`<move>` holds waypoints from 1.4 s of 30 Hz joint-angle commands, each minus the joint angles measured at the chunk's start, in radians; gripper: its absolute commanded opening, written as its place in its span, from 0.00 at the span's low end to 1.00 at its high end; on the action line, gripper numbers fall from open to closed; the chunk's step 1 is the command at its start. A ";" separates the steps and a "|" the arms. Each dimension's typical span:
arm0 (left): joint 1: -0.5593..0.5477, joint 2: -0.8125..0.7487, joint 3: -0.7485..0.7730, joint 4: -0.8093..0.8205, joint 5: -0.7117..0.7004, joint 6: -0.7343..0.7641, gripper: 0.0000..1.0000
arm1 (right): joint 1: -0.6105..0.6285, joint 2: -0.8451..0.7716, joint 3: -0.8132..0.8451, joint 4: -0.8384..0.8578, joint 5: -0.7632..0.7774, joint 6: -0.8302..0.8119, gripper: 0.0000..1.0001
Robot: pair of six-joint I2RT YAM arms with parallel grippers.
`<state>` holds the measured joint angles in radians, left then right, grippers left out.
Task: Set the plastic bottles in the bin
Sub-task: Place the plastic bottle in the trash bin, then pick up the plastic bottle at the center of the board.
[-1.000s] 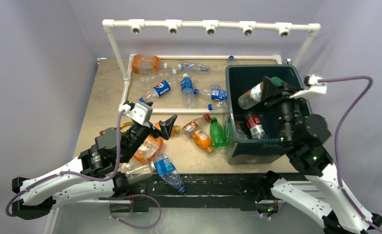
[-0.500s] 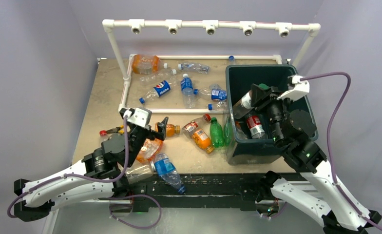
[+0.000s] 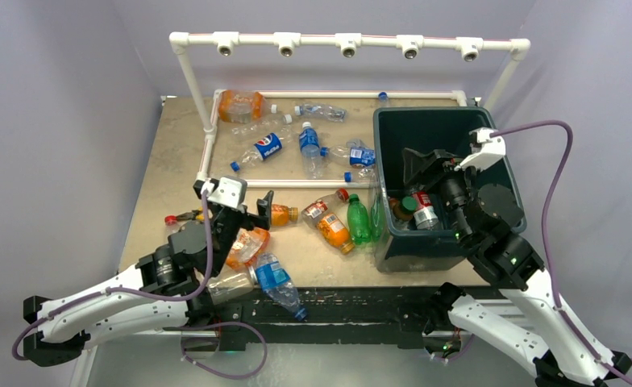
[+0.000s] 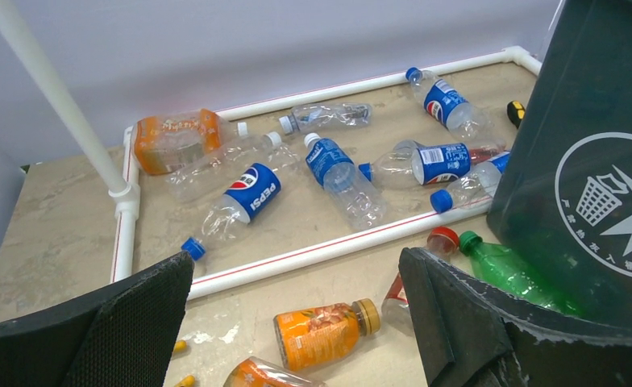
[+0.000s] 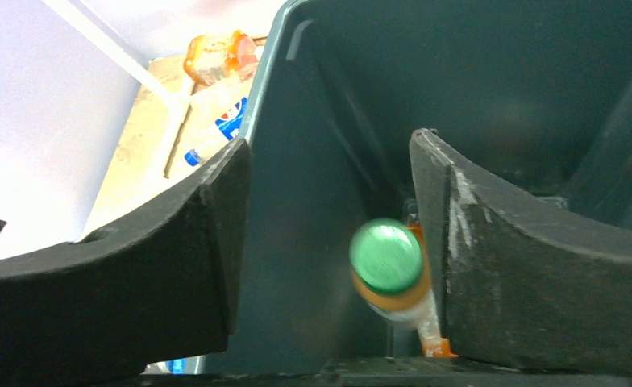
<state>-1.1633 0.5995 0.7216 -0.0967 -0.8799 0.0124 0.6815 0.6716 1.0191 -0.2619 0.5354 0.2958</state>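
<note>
On the right side of the table stands the bin, the largest thing here, dark green and with a few bottles already lying on its floor. Many plastic bottles remain outside it: one group lies inside the white pipe frame at the far side, and another group lies on the near left part of the table, just beside the bin's left wall and under the left arm.

Over the bin's opening hangs the right gripper. Its jaws stand apart, not fully wide, and they grip nothing. Between them, lower down inside the bin, the right wrist view shows a green-capped bottle, blurred and close to one finger but apparently free of it. I judge that the step in hand is the drop of this bottle into the bin.

Above the near group hovers the left gripper, opened as wide as it goes and empty. Directly below it lies a small orange bottle, with a green bottle near the bin.

The next move probably calls for the left gripper to descend around the orange bottle's body, and for the right arm to rise clear of the bin rim.
</note>
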 commanded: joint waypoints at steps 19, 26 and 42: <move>0.004 0.103 0.025 -0.013 -0.012 -0.110 0.99 | 0.000 -0.075 0.068 0.180 -0.904 -0.053 0.89; 0.004 0.242 0.084 -0.102 -0.016 -0.151 0.99 | -0.002 -0.109 -0.010 0.228 -0.894 -0.032 0.89; 0.100 0.371 0.094 -0.213 0.202 -0.573 0.95 | -0.001 -0.213 -0.111 0.236 -0.830 -0.014 0.89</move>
<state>-1.1004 0.9554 0.8078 -0.2939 -0.7670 -0.3283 0.6815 0.4725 0.9260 -0.0624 -0.3225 0.2695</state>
